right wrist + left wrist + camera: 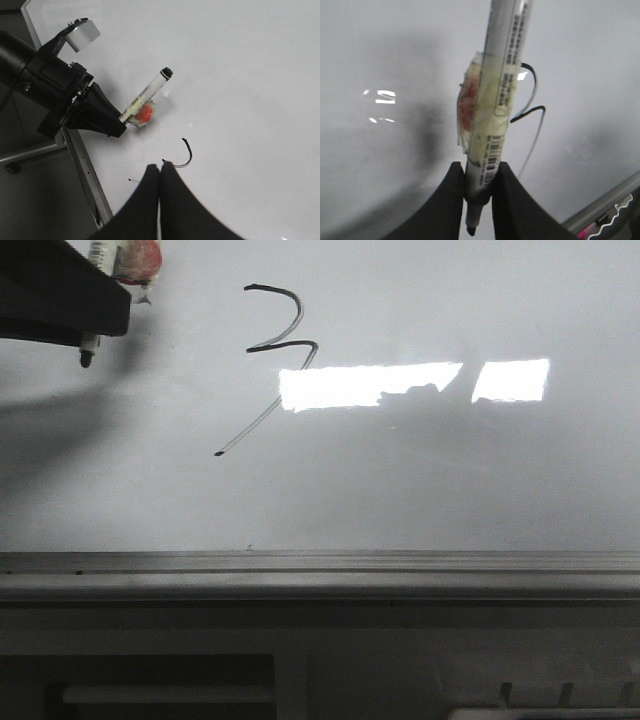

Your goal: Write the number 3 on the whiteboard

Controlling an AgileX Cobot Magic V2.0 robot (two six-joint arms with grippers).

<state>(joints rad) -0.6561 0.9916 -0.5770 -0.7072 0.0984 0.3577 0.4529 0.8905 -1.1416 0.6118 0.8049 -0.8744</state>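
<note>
The number 3 point(285, 325) is drawn in thin black marker on the whiteboard point(450, 470), with a faint slanting tail ending in a dot. It also shows in the left wrist view point(532, 107) and the right wrist view point(187, 155). My left gripper point(478, 175) is shut on a white marker pen point(497, 100) wrapped in tape with a red patch. In the front view the left gripper point(85, 300) sits at the far left of the board, pen tip point(87, 358) pointing down, left of the 3. My right gripper point(160, 167) is shut and empty above the board.
A grey metal edge strip point(320, 565) runs along the board's near side, with the table frame below it. A bright rectangular light patch point(400, 385) reflects beside the 3. The left arm point(55, 95) reaches over the board's edge strip point(82, 160).
</note>
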